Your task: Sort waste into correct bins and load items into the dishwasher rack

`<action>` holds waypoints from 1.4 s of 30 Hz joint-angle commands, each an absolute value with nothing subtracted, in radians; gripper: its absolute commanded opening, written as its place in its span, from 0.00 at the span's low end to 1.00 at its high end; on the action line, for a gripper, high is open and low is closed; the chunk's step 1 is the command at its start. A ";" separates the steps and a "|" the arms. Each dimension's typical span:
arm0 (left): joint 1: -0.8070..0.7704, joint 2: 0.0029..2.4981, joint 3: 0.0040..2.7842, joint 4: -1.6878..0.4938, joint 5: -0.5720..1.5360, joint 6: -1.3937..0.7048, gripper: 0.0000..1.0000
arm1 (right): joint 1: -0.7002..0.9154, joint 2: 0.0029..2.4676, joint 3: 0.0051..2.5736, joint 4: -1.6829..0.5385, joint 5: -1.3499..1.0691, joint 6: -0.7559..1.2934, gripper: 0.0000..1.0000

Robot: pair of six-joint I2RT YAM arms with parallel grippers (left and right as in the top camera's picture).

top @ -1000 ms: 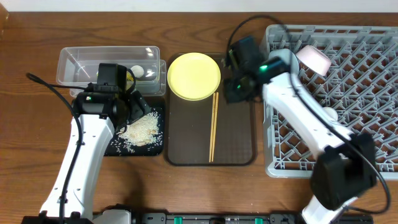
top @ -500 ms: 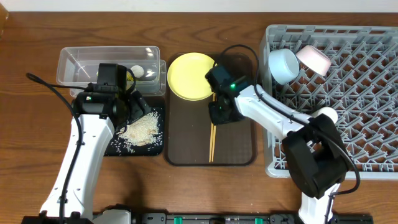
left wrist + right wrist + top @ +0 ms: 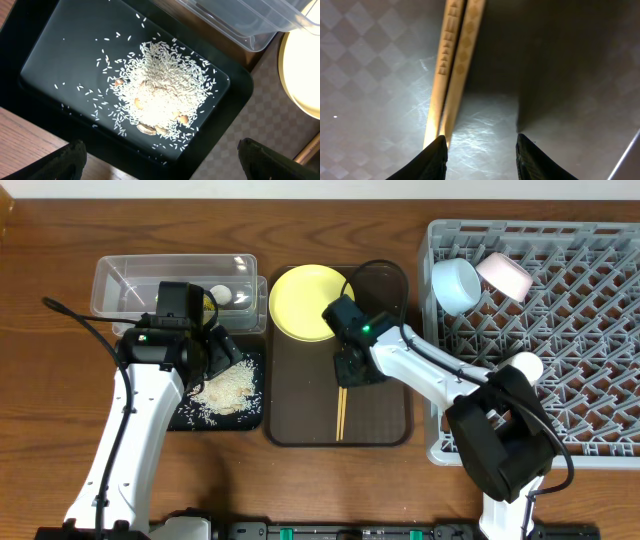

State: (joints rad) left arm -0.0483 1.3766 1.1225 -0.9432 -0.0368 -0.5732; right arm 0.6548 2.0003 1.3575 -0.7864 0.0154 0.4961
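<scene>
Right gripper (image 3: 480,156), half open and holding nothing, hangs just above the chopsticks (image 3: 451,70) on the brown serving tray (image 3: 385,415). We judge chopsticks and yellow plate (image 3: 312,302) yet to load. Blue bowl (image 3: 457,283), pink bowl (image 3: 505,273) and cup (image 3: 523,365) already sit in the rack (image 3: 590,380); rice (image 3: 160,95) lies in the black tray (image 3: 55,55).

No lettering, label, brand or number can be read in any view; the only marks are small stamped triangles and diamonds along the chopsticks (image 3: 454,62) in the right wrist view, a pattern rather than text
</scene>
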 commanded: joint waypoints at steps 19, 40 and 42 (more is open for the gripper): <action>-0.043 1.371 1.131 -0.949 -0.053 -0.578 0.99 | 0.673 2.017 1.317 -0.767 0.025 0.524 0.43; -0.043 1.371 1.131 -0.946 -0.053 -0.578 0.99 | 0.649 1.886 1.324 -0.791 0.077 0.500 0.47; -0.043 1.371 1.131 -0.945 -0.053 -0.578 0.99 | 0.655 1.893 1.324 -0.791 0.074 0.500 0.47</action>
State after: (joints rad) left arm -0.0483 1.3766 1.1225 -0.9421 -0.0372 -0.5732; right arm 0.6464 1.8942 1.3243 -0.7914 0.0776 0.5213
